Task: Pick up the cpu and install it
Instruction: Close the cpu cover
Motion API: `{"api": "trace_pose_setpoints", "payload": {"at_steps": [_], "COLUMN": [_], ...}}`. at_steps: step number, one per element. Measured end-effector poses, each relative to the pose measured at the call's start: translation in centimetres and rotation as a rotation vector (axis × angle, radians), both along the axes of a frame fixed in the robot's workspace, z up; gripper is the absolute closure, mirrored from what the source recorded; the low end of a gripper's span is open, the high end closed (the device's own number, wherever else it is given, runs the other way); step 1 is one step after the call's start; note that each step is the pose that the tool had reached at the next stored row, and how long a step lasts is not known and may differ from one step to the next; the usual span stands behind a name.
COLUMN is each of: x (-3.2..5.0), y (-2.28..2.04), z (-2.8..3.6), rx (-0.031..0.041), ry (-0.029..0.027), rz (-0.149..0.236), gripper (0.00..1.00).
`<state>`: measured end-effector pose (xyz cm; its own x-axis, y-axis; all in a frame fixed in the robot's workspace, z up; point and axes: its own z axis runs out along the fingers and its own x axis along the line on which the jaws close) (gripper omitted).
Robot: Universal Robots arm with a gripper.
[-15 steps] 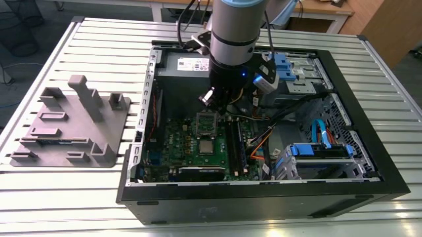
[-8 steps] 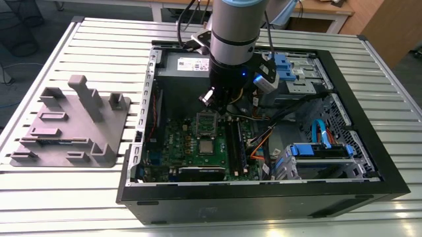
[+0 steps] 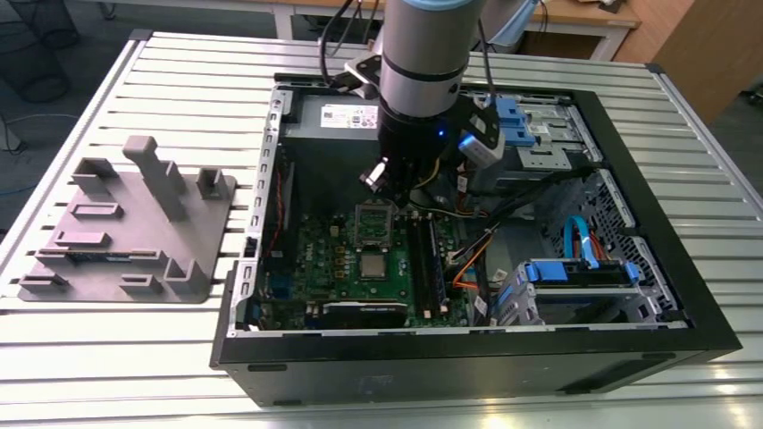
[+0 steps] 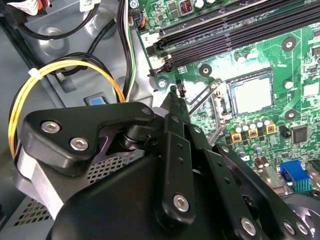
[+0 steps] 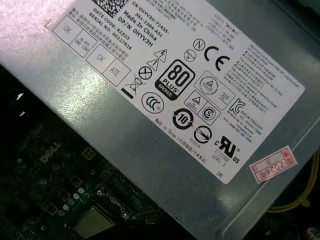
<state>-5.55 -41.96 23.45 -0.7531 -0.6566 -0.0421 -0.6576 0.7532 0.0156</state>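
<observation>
One cpu (image 3: 373, 264) sits flat on the green motherboard (image 3: 322, 255) inside the open computer case (image 3: 667, 268), you'll see in the exterior view; the second wrist view shows it square in its socket (image 4: 248, 93), with the metal socket frame (image 3: 373, 218) swung up beside it. Your gripper (image 4: 176, 92) hangs above the board near the memory slots (image 4: 235, 27), apart from the chip, holding nothing, with its fingers shut. Outside the case, a grey plastic tray (image 3: 125, 228) rests on the slatted table (image 3: 71, 357).
</observation>
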Motion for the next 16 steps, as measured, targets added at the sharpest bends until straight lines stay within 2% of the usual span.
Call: {"api": "trace_pose_setpoints", "payload": {"at_steps": [8,16], "x": [-0.09,-0.1], "y": [-0.13,-0.17], "z": [0.47,0.54], "rx": [-0.0021,-0.0029], "ry": [0.0,-0.0001], "rz": [0.019,0.029], "gripper": [0.89,0.89]}}
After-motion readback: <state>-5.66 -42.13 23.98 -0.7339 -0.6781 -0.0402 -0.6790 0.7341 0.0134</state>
